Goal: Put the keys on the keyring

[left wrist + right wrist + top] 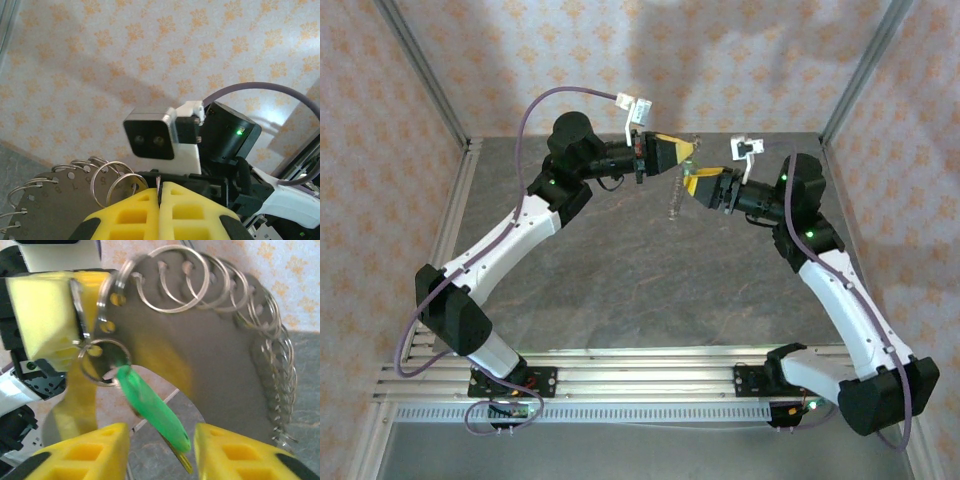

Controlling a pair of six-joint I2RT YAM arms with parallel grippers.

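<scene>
Left end effector (159, 192) clamped shut on the rim of the keyring (220, 355), held up off the surface (620, 290). Keyring: grey plate, silvery split rings round its edge. Right end effector (161, 435) has its fingers apart, straddling the key (150, 407): green head, blurred, top at small ring (102, 360).

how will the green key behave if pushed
The green key dangles from a small ring on the keyring, so it would likely swing aside. It looks thin and glossy, so probably light and slippery in the right claw.
</scene>
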